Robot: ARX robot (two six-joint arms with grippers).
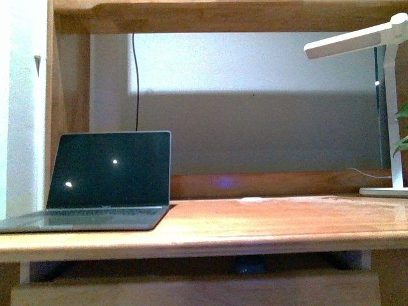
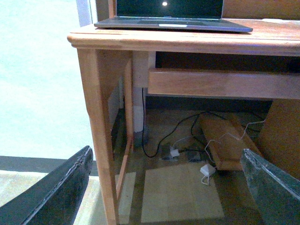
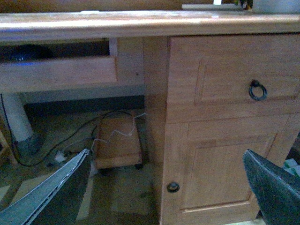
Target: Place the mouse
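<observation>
Item 1: left fingers (image 2: 56, 194), a pair, logged from my left wrist camera. Broad blades tapering to a blunt tip, matt black to dark grey. One has a pale, scuffed, chipped line along the edge facing its partner. The partner has a mottled grey-green face with fine speckling.

Item 2: right fingers (image 3: 51, 197), a pair, logged from my right wrist camera. They have the same tapering form. One shows a flat, pale blue-grey face with a thin light rim on the edge nearest its partner. The partner is dark slate, speckled, and lighter toward the tip.

Dim, soft, bluish pictures; blown-out glare beside laptop (image 1: 108, 172); shadow across wall (image 1: 255, 127).
</observation>
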